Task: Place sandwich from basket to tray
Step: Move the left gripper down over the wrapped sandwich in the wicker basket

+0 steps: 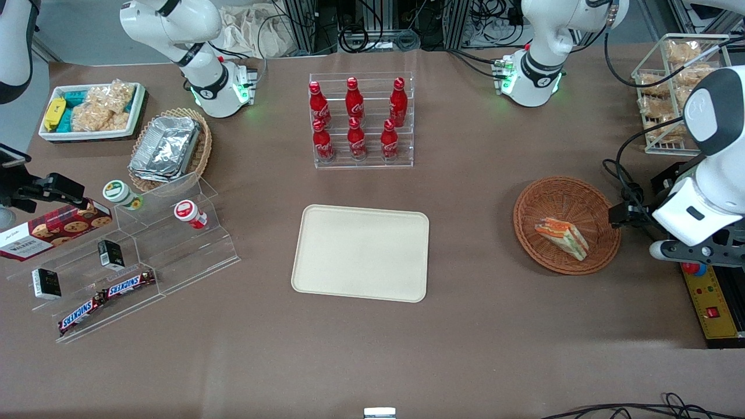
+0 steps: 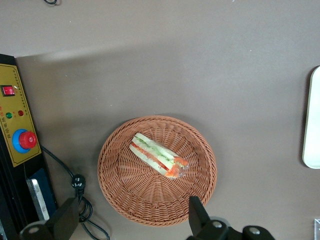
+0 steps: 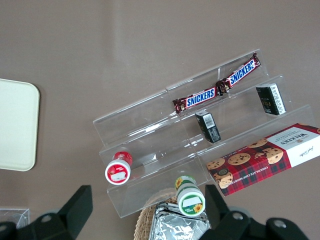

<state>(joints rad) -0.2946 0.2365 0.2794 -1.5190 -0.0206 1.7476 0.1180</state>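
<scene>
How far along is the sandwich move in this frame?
Nothing is done yet: the sandwich lies in the wicker basket and the tray is bare. The left gripper hovers open above the basket, holding nothing. Grasp, carry and placement remain.

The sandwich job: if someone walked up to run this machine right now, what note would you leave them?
Gripper: open, empty, hovering above the basket, not touching anything.
Sandwich: lying in the basket, toward the working arm's end of the table, wrap on.
Tray: flat on the table beside the basket, nearer the front camera than the rack of red bottles; nothing on it.
Done: the arm is positioned over the basket.
Left: lower, grasp the sandwich, lift it, carry it to the tray, release.
</scene>
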